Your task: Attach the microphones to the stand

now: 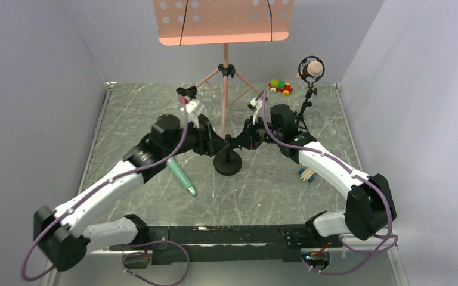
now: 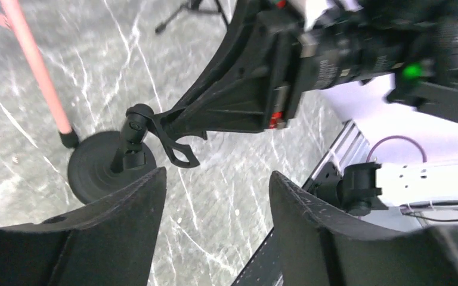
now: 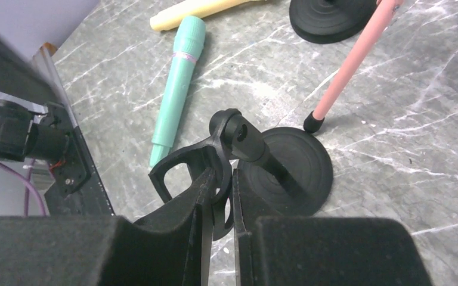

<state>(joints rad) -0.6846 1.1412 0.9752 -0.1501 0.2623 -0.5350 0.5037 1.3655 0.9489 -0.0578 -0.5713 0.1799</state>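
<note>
Bracing stand: right gripper (image 3: 219, 185) pinches the clip (image 3: 176, 164), centre.
left gripper (image 2: 214, 190): spread, empty.
teal microphone (image 1: 182, 177): lying near-left of the stand base (image 1: 227, 163).
Next, likely: left picks teal microphone, presses into clip.

The tabletop (image 3: 417, 143) looked like smooth, grey veined stone. The teal microphone (image 3: 178, 83) was smooth plastic; the round stand base (image 3: 310, 173) matt black, possibly rubber-coated.
</note>
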